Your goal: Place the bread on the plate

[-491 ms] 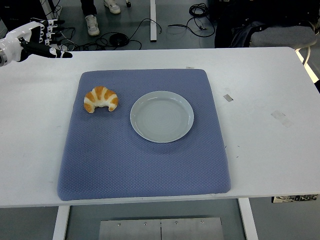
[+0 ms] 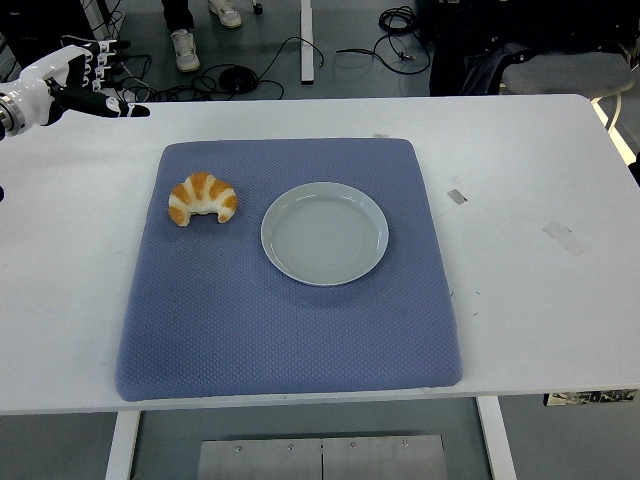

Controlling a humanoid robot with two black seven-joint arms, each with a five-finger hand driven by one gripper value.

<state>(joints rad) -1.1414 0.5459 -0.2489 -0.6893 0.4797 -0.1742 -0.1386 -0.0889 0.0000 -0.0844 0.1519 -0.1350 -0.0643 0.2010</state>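
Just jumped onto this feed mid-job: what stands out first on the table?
A blue mat covers the middle of the white table. On it a croissant lies at the left, close beside an empty pale plate at the centre, the two not touching. The left hand hangs over the table's far left corner, fingers spread and holding nothing, well away from the croissant.

One croissant (image 2: 202, 199) left of one white plate (image 2: 324, 233), both on one blue mat (image 2: 290, 330), one robot hand (image 2: 72, 78) beyond the mat's far left corner
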